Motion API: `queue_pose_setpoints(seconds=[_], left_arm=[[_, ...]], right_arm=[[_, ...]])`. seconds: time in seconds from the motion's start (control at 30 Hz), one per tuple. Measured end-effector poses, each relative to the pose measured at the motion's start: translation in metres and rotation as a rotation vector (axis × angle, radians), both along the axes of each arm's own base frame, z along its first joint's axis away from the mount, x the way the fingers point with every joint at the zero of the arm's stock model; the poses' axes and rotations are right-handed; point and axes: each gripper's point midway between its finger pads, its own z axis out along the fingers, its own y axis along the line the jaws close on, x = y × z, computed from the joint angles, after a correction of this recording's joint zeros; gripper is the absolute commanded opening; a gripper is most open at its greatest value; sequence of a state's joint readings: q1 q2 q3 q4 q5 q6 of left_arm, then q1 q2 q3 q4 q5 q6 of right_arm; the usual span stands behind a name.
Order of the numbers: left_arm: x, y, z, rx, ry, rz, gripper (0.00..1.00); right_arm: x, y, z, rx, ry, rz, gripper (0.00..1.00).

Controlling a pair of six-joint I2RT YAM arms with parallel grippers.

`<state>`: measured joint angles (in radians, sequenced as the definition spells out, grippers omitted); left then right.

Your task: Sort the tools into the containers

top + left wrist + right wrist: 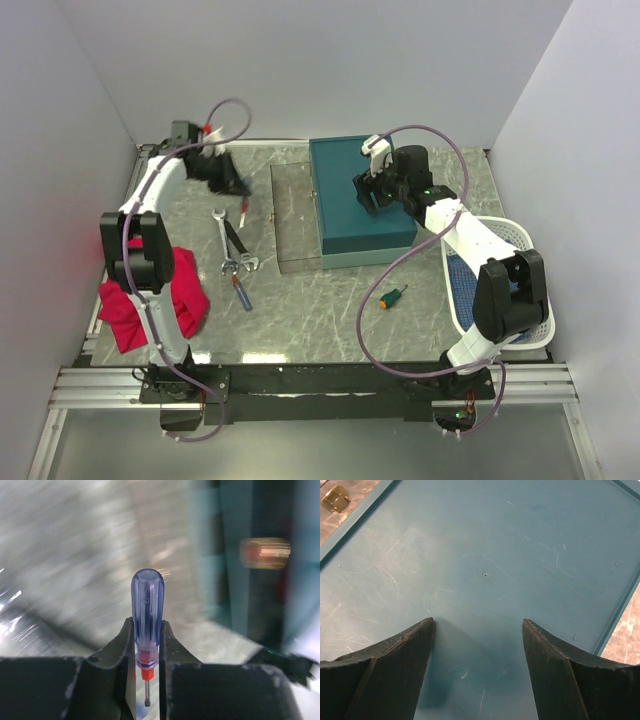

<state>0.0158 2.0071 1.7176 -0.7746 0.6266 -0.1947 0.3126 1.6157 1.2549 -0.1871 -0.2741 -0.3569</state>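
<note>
While left gripper (147,635) is clamped on blue-handled screwdriver (147,605), handle points toward wrist camera; red collar and tip stick out beyond fingers. Background there is blurred. In top view, this gripper is over far part of table (320,320), left of centre.

Right gripper (477,625) hovers over teal box (485,555), jaws wide apart, nothing between.

Silver wrenches (224,245) lie on table left of box. Second red-and-blue screwdriver (241,291) lies just nearer. Stubby orange-and-green screwdriver (392,297) lies in front of box. White basket (520,238) is at right edge, red cloth (150,300) at left.
</note>
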Motion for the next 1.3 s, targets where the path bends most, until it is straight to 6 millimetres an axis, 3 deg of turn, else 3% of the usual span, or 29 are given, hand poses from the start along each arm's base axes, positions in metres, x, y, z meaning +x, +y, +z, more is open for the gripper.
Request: queue_pose_setpoints(seconds=[0.1, 0.2, 0.3, 0.4, 0.43, 0.47, 0.5, 0.63, 0.7, 0.73, 0.93, 1.1, 1.2, 1.3], left_arm=[[0.006, -0.055, 0.047, -0.123, -0.115, -0.126, 0.01], [-0.003, -0.106, 0.068, -0.205, -0.151, -0.236, 0.01], [-0.016, -0.143, 0.063, -0.257, -0.111, -0.305, 0.04], [-0.018, -0.16, 0.04, -0.268, -0.032, -0.299, 0.15], [-0.018, -0.162, 0.029, -0.261, -0.005, -0.287, 0.18], [-0.018, -0.162, 0.02, -0.253, 0.022, -0.273, 0.35], [-0.018, -0.161, 0.01, -0.248, 0.049, -0.258, 0.43], [-0.016, -0.159, -0.004, -0.234, 0.095, -0.217, 0.56], [-0.014, -0.158, -0.004, -0.233, 0.095, -0.209, 0.71], [-0.014, -0.158, -0.003, -0.234, 0.091, -0.21, 0.74], [-0.011, -0.157, 0.008, -0.223, 0.052, -0.225, 0.73], [0.0, -0.144, 0.046, -0.165, -0.084, -0.224, 0.73], [0.016, -0.128, 0.081, -0.115, -0.217, -0.202, 0.73], [0.028, -0.103, 0.107, -0.056, -0.317, -0.146, 0.73]], right_arm=[[0.0, 0.0, 0.0, -0.003, -0.001, 0.0, 0.79], [0.0, 0.0, 0.0, -0.005, -0.003, 0.0, 0.79], [0.0, -0.001, 0.001, -0.009, -0.006, -0.001, 0.79], [-0.005, -0.005, 0.001, -0.019, -0.008, -0.007, 0.79], [-0.007, -0.006, 0.001, -0.022, -0.008, -0.008, 0.79], [-0.01, -0.007, 0.001, -0.026, -0.007, -0.009, 0.79], [-0.012, -0.008, 0.001, -0.029, -0.008, -0.009, 0.79], [-0.021, -0.013, 0.002, -0.044, -0.012, -0.006, 0.81], [-0.027, -0.016, 0.004, -0.062, -0.015, 0.006, 0.84], [-0.031, -0.017, 0.004, -0.07, -0.014, 0.016, 0.87], [-0.085, -0.028, 0.014, -0.15, 0.02, 0.215, 0.84], [-0.15, -0.038, 0.022, -0.282, -0.054, 0.487, 0.77], [-0.18, -0.044, 0.005, -0.382, -0.046, 0.678, 0.77], [-0.196, -0.048, -0.021, -0.455, -0.03, 0.834, 0.77]])
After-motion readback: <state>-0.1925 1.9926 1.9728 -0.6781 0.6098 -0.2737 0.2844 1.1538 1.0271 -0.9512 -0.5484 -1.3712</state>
